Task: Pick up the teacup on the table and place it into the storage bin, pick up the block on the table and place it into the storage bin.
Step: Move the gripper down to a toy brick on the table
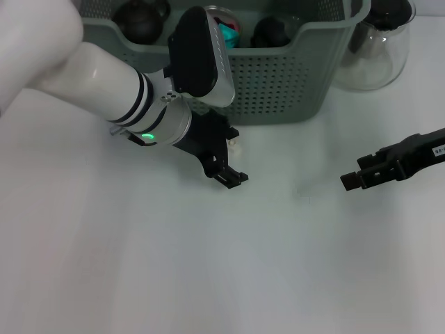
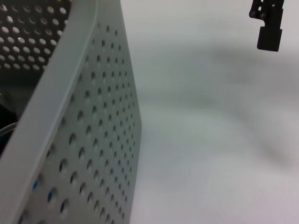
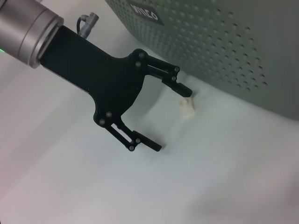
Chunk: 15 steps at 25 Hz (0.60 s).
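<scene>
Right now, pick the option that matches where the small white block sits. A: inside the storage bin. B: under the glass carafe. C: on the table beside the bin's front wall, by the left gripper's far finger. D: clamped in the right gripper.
C: the block lies on the table beside the storage bin, near one finger of the open left gripper.

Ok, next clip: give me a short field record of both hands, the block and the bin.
left hand: open, low over the white table, in front of the bin
right hand: low over the table to the right, apart from everything
small white block: on the table beside the bin wall, next to one left finger, not gripped
grey-green perforated plastic storage bin: holds dark round items; teacup not identifiable
</scene>
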### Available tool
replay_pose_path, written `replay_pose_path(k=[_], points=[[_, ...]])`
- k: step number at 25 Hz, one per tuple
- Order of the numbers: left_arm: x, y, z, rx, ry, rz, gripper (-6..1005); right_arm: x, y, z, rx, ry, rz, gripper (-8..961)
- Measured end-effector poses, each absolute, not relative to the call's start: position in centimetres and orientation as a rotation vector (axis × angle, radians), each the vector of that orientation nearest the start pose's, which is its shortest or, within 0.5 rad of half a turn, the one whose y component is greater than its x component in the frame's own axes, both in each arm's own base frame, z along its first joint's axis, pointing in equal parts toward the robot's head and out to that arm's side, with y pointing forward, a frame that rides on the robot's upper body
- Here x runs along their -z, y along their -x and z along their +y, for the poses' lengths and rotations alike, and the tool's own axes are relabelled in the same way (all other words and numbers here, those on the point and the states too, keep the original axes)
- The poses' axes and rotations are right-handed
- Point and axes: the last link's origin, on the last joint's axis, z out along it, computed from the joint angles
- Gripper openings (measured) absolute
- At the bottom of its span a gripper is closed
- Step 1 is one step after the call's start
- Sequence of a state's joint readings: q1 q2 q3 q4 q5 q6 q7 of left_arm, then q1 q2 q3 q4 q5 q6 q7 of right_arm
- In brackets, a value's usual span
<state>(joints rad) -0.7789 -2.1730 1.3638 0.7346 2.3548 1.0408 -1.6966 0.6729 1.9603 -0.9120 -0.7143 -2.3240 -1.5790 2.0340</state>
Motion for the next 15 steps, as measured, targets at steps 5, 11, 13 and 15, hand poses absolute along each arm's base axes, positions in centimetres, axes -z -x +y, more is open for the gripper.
replay_pose_path(k=[5, 11, 13, 15], points=[[10.76, 18.43, 37.78, -0.285, 2.909, -0.09, 841, -1.73, -26.13, 35.45, 0.002, 2.815, 1.213, 790], [10.78, 18.09, 37.39, -0.285, 2.942, -0.081, 839, -1.76, -26.14, 35.49, -0.001, 2.812, 1.214, 791], [10.71, 17.91, 37.31, -0.285, 2.952, -0.074, 838, -1.77, -26.14, 35.5, -0.002, 2.811, 1.214, 791], [10.58, 17.73, 37.19, -0.287, 2.963, -0.064, 837, -1.81, -26.16, 35.51, -0.002, 2.81, 1.214, 791]])
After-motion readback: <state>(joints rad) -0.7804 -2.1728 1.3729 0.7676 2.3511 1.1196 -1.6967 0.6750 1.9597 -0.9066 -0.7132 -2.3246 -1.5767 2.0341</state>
